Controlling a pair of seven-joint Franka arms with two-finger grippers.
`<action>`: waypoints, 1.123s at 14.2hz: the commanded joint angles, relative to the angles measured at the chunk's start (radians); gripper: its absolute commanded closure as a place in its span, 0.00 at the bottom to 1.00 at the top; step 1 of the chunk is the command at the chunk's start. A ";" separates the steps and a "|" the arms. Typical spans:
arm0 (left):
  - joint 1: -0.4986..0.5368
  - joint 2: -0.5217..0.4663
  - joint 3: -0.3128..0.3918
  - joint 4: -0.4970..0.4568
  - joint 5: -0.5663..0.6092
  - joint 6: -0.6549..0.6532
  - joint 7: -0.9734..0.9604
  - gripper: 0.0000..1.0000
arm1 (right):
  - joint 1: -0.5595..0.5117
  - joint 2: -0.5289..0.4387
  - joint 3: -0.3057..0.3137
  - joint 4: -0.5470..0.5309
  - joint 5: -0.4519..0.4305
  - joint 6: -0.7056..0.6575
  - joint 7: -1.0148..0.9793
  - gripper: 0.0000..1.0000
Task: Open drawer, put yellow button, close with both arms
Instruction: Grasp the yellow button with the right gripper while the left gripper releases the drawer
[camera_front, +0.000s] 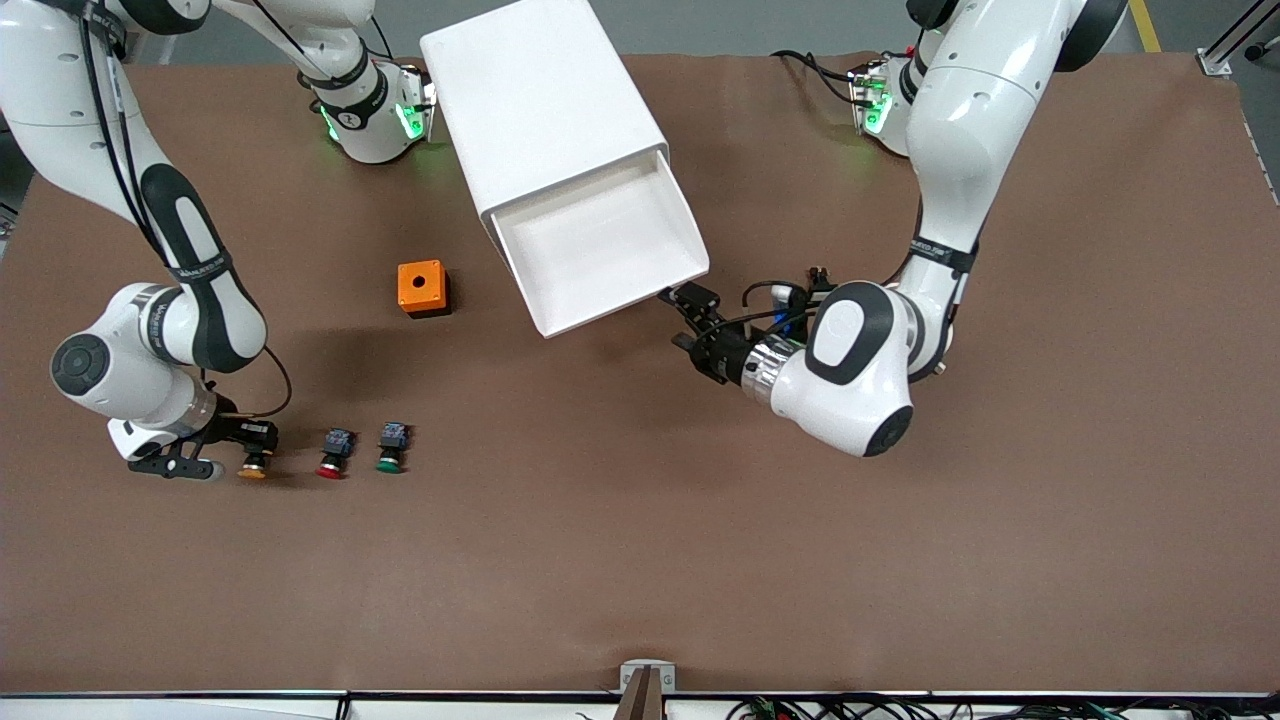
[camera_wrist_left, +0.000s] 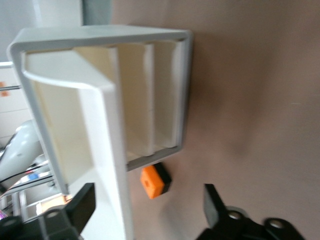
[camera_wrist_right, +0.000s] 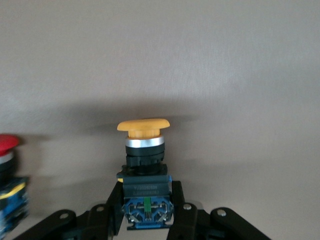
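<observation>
I have the drawer (camera_front: 600, 250) pulled out and my left gripper (camera_front: 690, 320) spread open just beside its front edge, while my right gripper (camera_wrist_right: 145, 210) has clamped the yellow button (camera_wrist_right: 144, 131) and just lifted it off the table, so carrying, dropping and closing remain.

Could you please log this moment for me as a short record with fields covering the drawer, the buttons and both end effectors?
drawer: top one, pulled out of the white cabinet, nothing in it
yellow button: just lifted off the table, clamped at its body
right end effector: shut on the yellow button
left end effector: open, at the drawer's front edge
red button: beside the yellow one
green button: beside the red one
orange box: on the table near the cabinet
</observation>
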 joint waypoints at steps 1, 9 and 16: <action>0.000 -0.008 0.035 0.052 0.139 -0.009 0.033 0.00 | 0.048 -0.101 0.003 0.044 -0.010 -0.204 0.126 1.00; 0.003 -0.143 0.123 0.079 0.518 0.005 0.280 0.00 | 0.315 -0.414 0.011 0.049 0.088 -0.551 0.690 1.00; -0.005 -0.245 0.127 0.075 0.792 -0.002 0.590 0.00 | 0.692 -0.468 0.011 0.124 0.093 -0.623 1.359 1.00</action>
